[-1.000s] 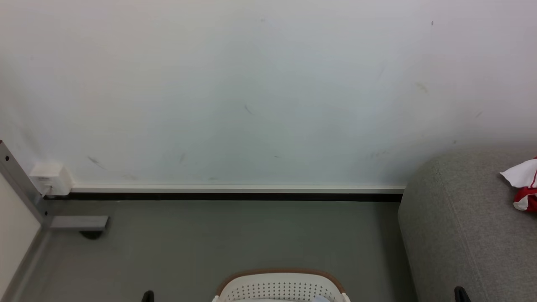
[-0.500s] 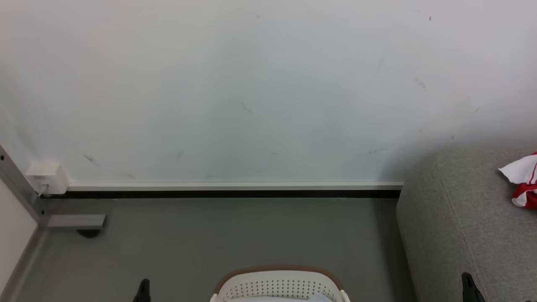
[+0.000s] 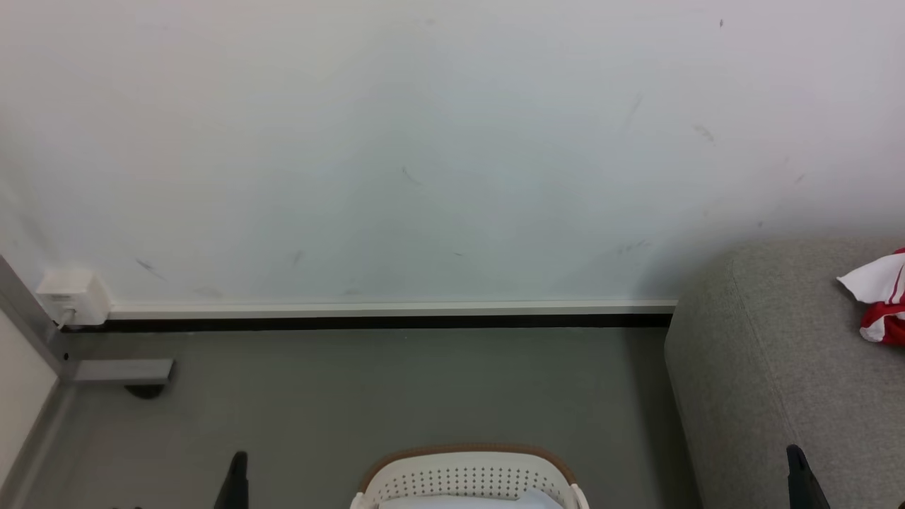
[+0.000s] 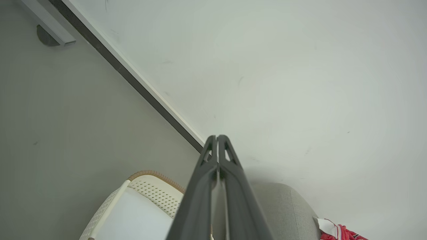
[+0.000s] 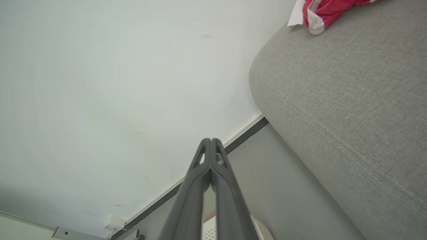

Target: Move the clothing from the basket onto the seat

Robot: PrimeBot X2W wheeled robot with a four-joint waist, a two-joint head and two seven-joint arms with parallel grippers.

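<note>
Where the wall [image 3: 438, 141] meets the floor [image 3: 396, 396]: a white strip [image 3: 389, 309] runs across with a black line under it.
Basket [image 3: 463, 450]: at 6 o'clock in the head view, on the floor. Its far end shows, white with small holes and a brown rim. The inside looks plain white. I cannot tell if that is cloth or the bottom.
Sofa [image 3: 778, 367]: grey, at 4 o'clock, just beside the basket with a strip of floor between them. Its back end is against the wall.
Clothes [image 3: 884, 311]: red and white, bunched up on top of the sofa at 3 o'clock, well apart from the basket.
Left gripper [image 3: 240, 459]: at 7 o'clock, over the floor beside the basket. Its two fingers [image 4: 230, 180] are pressed together with nothing in them.
Right gripper [image 3: 793, 452]: at 5 o'clock, by the front side of the sofa. Its fingers [image 5: 196, 186] are pressed together too, and hold nothing.
Box [image 3: 71, 297]: small and white, low on the wall at 9 o'clock.
Bar [image 3: 120, 370]: grey metal, flat on the floor at 8 o'clock, under the box.
</note>
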